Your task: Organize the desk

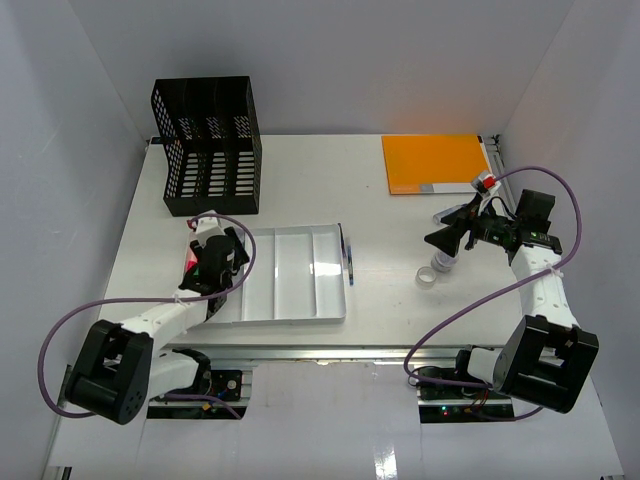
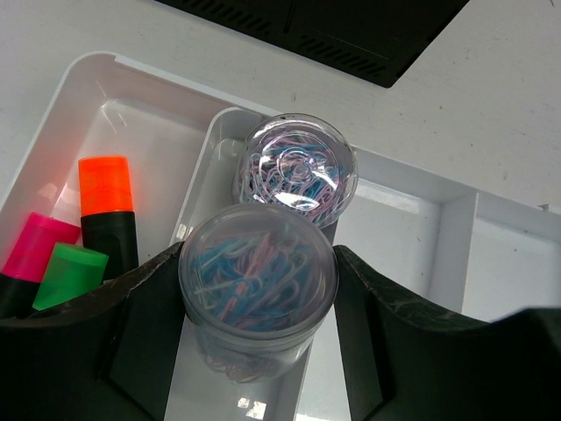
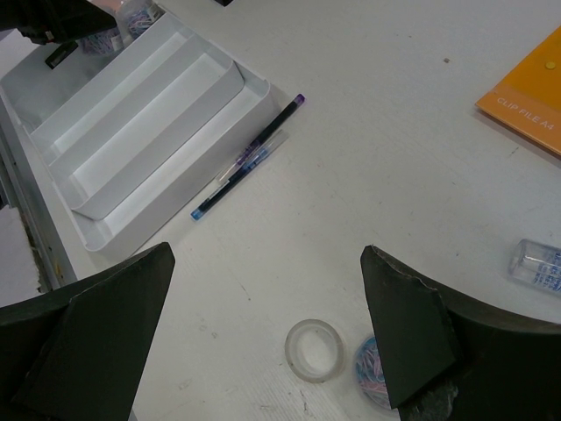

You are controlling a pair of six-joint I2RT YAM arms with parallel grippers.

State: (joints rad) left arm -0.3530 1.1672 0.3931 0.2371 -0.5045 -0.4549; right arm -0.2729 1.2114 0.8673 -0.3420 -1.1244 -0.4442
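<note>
Four things are already sitting in the compartmented tray (image 1: 300, 270) near the front of the white counter (image 1: 390, 300): three highlighters (image 2: 107, 210) and a clear jar of paper clips (image 2: 298, 167). By my judgement the tidying is standing about half done. A tape roll (image 3: 315, 350) and another clip pot (image 3: 372, 373) are lying loose, with two pens (image 3: 250, 158) beside the tray farther out. An orange file (image 1: 436, 163) and a black rack (image 1: 207, 145) are standing at the back. The left claw (image 2: 259, 307) is reaching over the tray's near end, clamping a second clip jar (image 2: 257, 272) upright just beside the first. The right claw (image 3: 267, 254) is hovering above the tape roll, spread wide and gripping nothing.
</note>
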